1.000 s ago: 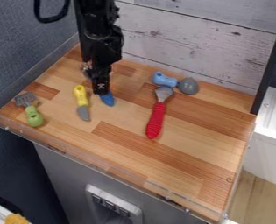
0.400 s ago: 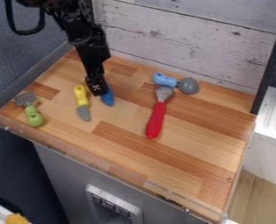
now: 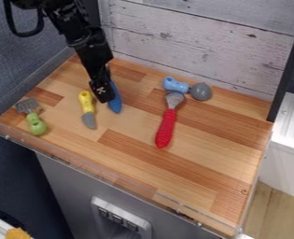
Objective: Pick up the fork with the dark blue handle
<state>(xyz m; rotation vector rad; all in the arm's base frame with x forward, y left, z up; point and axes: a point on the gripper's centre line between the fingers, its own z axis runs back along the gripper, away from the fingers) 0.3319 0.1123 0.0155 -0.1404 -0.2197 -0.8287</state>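
A toy kitchen
On both sides of the tool, toy utensils lie on a wood-patterned surface; plank-patterned backing rises behind.

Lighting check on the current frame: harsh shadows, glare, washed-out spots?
Camera view: soft light over the wooden countertop, no hard shadows evident. Camera view: pale reflections along the clear front lip; brightest area is the white ridged surface at right. Camera view: black hand reads dark, partly hiding the blue utensil.

The robot arm is matte black, with bulky angular segments, a thick black cable looping at left, and a black pincer bearing small whitish markings.
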